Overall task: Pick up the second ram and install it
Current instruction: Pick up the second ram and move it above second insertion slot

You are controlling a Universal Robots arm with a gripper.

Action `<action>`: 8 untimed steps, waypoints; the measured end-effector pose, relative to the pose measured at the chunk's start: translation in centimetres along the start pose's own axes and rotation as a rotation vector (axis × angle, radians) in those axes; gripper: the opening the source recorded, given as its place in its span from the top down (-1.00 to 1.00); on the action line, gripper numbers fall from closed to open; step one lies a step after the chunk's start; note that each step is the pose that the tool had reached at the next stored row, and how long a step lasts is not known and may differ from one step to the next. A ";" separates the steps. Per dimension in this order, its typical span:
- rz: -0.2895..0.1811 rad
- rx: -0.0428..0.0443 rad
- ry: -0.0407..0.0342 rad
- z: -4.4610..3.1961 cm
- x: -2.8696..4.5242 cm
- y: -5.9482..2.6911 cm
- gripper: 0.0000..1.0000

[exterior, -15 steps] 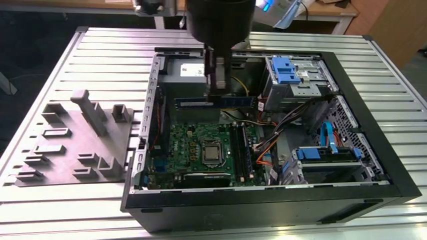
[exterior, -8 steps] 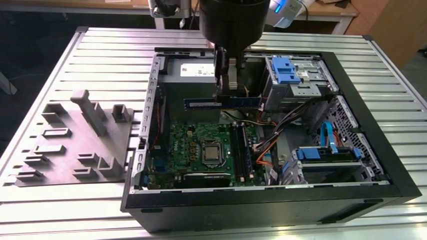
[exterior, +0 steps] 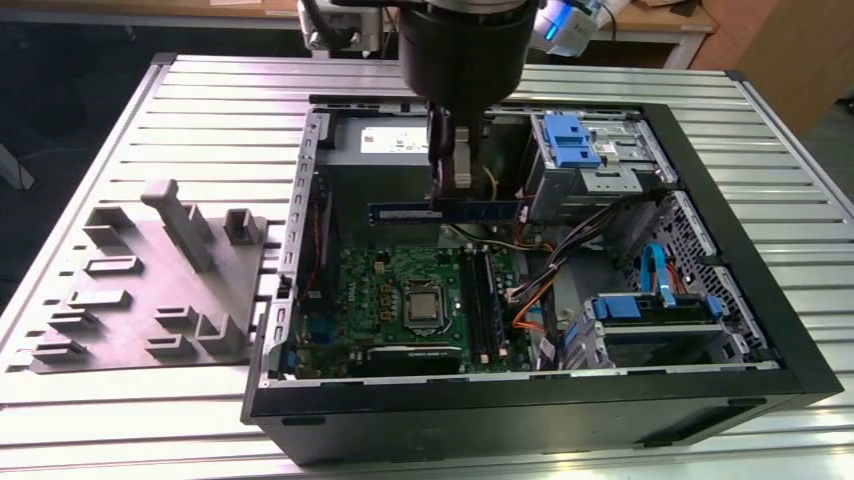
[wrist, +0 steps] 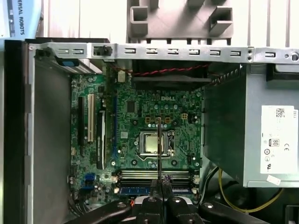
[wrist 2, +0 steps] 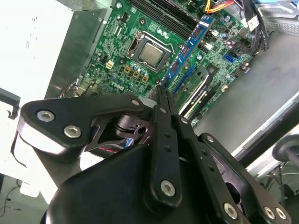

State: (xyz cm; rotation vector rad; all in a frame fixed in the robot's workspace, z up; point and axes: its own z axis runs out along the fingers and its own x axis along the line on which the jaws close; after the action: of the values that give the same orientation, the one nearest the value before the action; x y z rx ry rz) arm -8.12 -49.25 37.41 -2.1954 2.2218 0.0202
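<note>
My gripper point(exterior: 451, 188) is shut on the second ram point(exterior: 443, 211), a thin blue-green stick held level above the green motherboard point(exterior: 380, 285) inside the open computer case. In the second wrist view the ram point(wrist 2: 188, 48) runs out from the gripper point(wrist 2: 162, 88) over the board, beside the silver CPU point(wrist 2: 150, 52). The first wrist view has the ram point(wrist: 159, 147) edge-on as a thin dark line over the CPU point(wrist: 152, 142), with the long black slots point(wrist: 154, 174) close to the gripper point(wrist: 159, 183). A blue stick point(wrist: 134, 190) sits in one slot.
The black case point(exterior: 747, 300) walls in the board. A silver power supply point(exterior: 380, 140) is at the back, and drive cages with blue clips point(exterior: 581, 140) and loose cables point(exterior: 534, 300) are on the exterior view's right. A grey fixture point(exterior: 147, 290) lies on the ribbed table on the left.
</note>
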 end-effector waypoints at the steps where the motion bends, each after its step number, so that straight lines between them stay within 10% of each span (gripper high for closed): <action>1: 0.010 0.0001 -0.0002 0.15 0.00 0.00 0.77; 8: 0.046 0.0005 -0.0134 1.11 -0.09 0.02 0.77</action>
State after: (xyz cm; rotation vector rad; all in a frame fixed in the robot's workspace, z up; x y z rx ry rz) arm -8.13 -49.14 36.29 -2.1376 2.2642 0.0349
